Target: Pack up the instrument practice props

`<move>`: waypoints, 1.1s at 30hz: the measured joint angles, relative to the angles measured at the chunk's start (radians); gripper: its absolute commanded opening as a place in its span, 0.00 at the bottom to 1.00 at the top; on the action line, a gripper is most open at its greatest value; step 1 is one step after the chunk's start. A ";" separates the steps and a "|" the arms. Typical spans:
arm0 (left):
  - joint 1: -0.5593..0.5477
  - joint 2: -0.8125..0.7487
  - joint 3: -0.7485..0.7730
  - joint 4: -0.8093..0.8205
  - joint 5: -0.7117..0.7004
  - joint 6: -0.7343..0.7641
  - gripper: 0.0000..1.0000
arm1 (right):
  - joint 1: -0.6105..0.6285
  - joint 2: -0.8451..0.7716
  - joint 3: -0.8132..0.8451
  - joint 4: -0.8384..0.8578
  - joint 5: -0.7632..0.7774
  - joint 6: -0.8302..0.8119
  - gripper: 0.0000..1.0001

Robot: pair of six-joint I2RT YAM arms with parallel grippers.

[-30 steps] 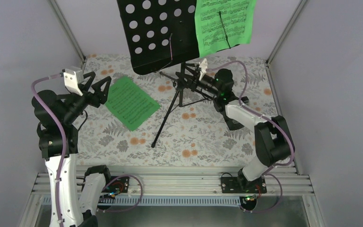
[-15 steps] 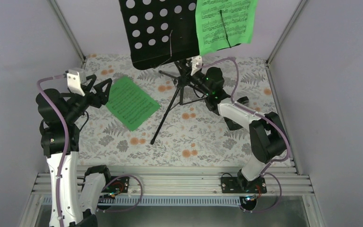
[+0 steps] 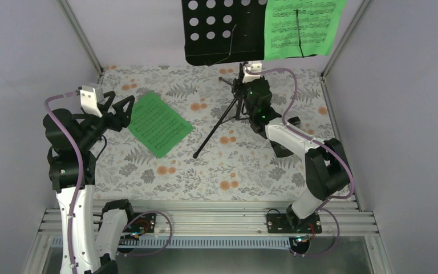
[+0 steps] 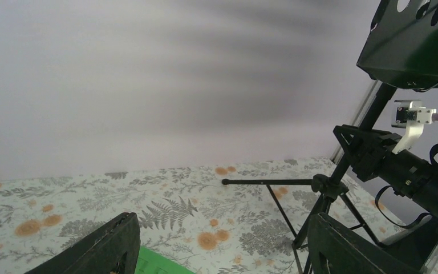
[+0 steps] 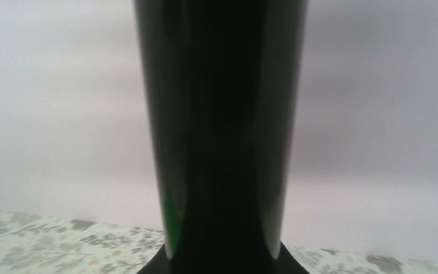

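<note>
Tall music stand point(image 3: 222, 48) at rear-right of worktop point(image 3: 234, 165), pole clamped by right fingers point(image 4: 362, 151), probably steadying it for folding. Left fingers point(image 4: 108, 245) gaped empty beside loose green sheet point(image 3: 158, 123), likely next pickup.

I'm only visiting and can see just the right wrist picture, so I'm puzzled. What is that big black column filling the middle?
Observer: That's the pole of the black tripod music stand. The right gripper is closed on it, just below the desk.
Operator: Is anything on the stand?
Observer: Yes, a green music sheet hangs on the right side of its hole-punched desk.
Operator: And the other arm?
Observer: The left gripper is open, near the edge of a second green sheet, which lies flat on the floral tablecloth.
</note>
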 measured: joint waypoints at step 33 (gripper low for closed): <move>-0.086 0.167 0.227 -0.040 0.057 -0.043 0.75 | 0.017 -0.370 -0.324 -0.189 -0.090 0.082 0.90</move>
